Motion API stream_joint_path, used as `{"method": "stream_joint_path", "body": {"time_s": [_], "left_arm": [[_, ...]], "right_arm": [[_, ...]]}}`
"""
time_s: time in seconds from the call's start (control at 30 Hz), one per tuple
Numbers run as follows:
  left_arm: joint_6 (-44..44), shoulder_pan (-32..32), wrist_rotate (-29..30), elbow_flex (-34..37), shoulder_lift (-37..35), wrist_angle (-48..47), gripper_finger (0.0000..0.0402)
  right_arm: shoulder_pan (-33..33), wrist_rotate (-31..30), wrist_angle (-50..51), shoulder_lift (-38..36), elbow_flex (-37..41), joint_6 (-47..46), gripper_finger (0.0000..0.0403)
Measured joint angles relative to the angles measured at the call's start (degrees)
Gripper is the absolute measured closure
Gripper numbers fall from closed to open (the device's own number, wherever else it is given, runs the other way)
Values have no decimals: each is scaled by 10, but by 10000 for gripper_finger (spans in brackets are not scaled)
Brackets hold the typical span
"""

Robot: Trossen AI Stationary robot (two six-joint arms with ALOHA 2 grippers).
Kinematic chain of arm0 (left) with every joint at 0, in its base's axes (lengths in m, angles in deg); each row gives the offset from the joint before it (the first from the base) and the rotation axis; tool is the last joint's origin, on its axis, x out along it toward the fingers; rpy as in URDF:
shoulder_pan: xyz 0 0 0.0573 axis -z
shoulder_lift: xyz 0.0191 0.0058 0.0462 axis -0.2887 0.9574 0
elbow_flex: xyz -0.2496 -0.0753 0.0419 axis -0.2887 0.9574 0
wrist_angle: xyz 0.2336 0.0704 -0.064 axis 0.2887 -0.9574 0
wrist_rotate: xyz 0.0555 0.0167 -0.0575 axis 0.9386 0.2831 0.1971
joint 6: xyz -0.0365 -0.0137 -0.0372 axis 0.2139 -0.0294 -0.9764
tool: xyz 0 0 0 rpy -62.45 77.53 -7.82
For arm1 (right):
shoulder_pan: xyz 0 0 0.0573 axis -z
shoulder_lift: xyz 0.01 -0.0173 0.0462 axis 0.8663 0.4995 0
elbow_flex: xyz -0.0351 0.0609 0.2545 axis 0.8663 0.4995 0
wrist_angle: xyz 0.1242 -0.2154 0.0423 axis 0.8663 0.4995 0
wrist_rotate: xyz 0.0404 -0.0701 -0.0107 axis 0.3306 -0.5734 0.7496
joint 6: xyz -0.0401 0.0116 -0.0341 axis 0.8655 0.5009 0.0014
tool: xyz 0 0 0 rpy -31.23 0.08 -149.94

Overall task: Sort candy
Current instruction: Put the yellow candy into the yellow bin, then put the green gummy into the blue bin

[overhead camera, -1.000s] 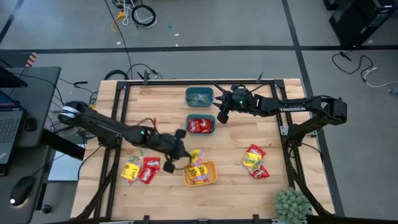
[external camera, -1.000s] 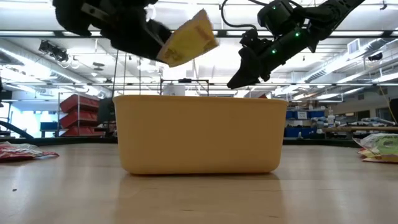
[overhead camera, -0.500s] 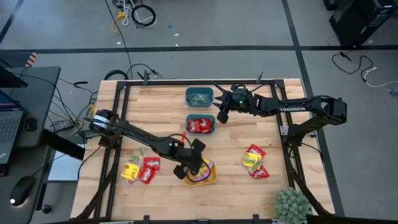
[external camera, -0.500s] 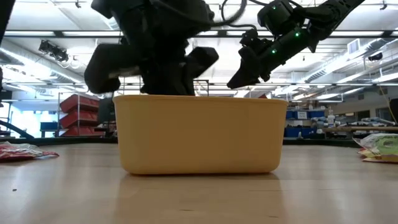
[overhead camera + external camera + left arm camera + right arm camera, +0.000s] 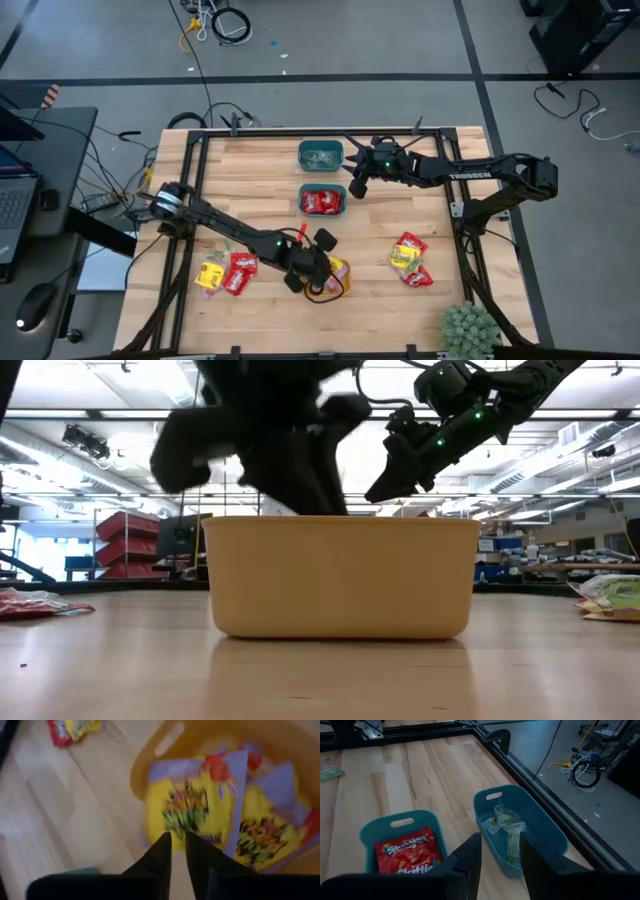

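My left gripper [image 5: 178, 837] reaches down into the orange bin [image 5: 340, 575], where its fingers stand a narrow slit apart. Just beyond the tips a yellow candy packet [image 5: 190, 805] lies flat in the bin beside another yellow packet [image 5: 260, 835]. The bin wall hides the fingertips in the low view. My right gripper [image 5: 501, 840] hovers open and empty over the two teal bins. One teal bin [image 5: 375, 827] holds red packets [image 5: 410, 852]. The other [image 5: 540, 822] holds pale green candies [image 5: 505, 827]. My left gripper comes slanting down from the table's left, and its fingertips [image 5: 165, 842] stand right at the yellow packet's near edge [image 5: 175, 827]. I cannot tell whether they touch it. The packet lies flat on the bin's contents.
Loose red and yellow packets lie in a pile at the near left [image 5: 225, 273] and another at the near right [image 5: 410, 260]. A potted plant [image 5: 470, 330] stands at the near right corner. Bare wood lies between the bins and the piles.
My left gripper has carried a yellow packet from above the orange bin's far edge toward the near right, rolled its wrist and sunk into the bin. The packet now lies inside. The bin has slid a little toward the table's right.
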Motion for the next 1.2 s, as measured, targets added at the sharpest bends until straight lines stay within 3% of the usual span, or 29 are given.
{"method": "stream_joint_path", "body": {"time_s": [0.17,0.3,0.43,0.5,0.57,0.73,0.97,1.2], "left_arm": [[-59,10,18,-48,0,-45,305],[-134,11,15,-71,0,-88,297],[-194,27,8,-65,-8,-101,346],[-218,43,-2,-62,-16,-99,384],[-238,59,-27,-54,-30,-106,392],[-297,97,-68,-17,-60,-106,399],[-412,145,-102,83,-100,-29,400],[-639,161,-100,177,-203,-37,401]], "right_arm": [[-1,0,0,0,0,3,275],[-6,0,0,0,0,9,269],[-36,58,21,0,0,-12,282],[-66,84,35,0,0,-20,303],[-104,87,41,0,0,-21,331],[-208,80,38,0,0,-49,396],[-324,15,22,8,0,-105,400],[-346,-11,-5,54,-17,-107,398]]}}
